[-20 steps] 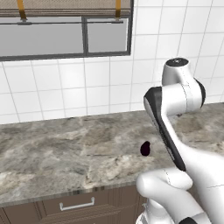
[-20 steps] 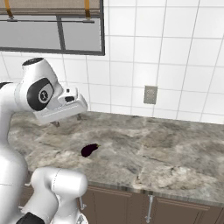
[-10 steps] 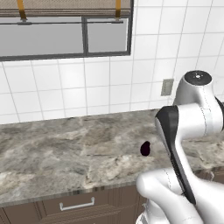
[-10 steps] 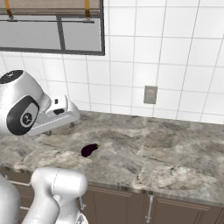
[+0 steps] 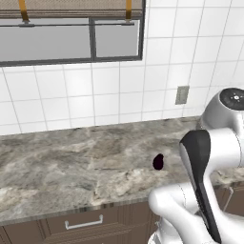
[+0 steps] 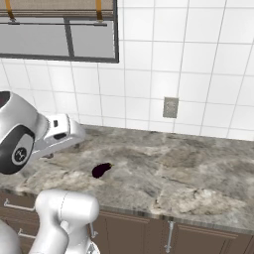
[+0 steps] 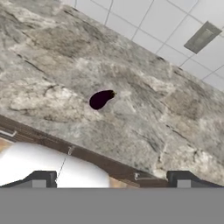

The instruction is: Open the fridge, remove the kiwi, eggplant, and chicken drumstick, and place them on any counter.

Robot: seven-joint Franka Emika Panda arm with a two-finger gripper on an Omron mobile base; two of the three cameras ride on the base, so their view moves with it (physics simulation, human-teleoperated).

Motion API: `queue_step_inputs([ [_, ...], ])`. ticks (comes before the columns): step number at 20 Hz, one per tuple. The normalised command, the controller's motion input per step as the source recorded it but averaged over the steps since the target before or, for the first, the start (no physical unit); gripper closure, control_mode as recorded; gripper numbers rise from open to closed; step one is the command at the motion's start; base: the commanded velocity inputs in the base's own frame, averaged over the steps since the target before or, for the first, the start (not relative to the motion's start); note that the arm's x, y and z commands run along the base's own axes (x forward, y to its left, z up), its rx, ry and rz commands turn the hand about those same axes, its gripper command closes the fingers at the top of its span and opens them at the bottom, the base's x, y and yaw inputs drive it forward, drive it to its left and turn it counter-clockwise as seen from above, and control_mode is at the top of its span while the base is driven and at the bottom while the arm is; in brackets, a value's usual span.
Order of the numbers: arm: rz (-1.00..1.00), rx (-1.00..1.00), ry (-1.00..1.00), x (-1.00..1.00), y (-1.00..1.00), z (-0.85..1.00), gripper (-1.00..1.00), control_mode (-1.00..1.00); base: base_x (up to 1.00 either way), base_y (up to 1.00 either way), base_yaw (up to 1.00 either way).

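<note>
one food lies out here, the eggplant [image 5: 158, 161], small, glossy and near black, resting alone on the counter [image 5: 71, 167], a grey-beige marbled worktop that runs across the full width of the left base view; going left to right in that view, a grey-framed window [image 5: 71, 38] sits high on the left over white wall tiles [image 5: 119, 102], a drawer with a metal handle [image 5: 84, 223] shows in the dark brown cabinet front below the counter edge, the eggplant lies toward the front of the stone, right of centre, a grey wall outlet [image 5: 181, 95] is set in the tiles above and a little to the right of it, and the white arm [image 5: 209, 157] with its dark link rises at the far right; in the right base view the arm's hand end [image 6: 57, 136] reaches in from the left above the worktop, with the eggplant [image 6: 101, 170] just to its right and lower, apart from it, and the outlet [image 6: 170, 107] up on the wall further right; in the hand view the gripper [image 7: 111, 179] has its two dark finger tips set far apart at the bottom, jaws spread wide with nothing between them, and the eggplant [image 7: 101, 99] lies on the stone well beyond them, untouched, its narrower end pointing right
</note>
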Motion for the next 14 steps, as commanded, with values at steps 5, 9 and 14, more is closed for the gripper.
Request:
queue_step_inputs([
  [5, 0.00, 0.00, 0.00, 0.00, 0.00, 0.00, -1.00, 1.00, 0.07, -0.01, 0.01],
  [9, 0.00, 0.00, 0.00, 0.00, 0.00, 0.00, -1.00, 1.00, -0.68, 0.01, 0.07],
  [14, 0.00, 0.00, 0.00, 0.00, 0.00, 0.00, -1.00, 1.00, -0.90, 0.01, 0.40],
])
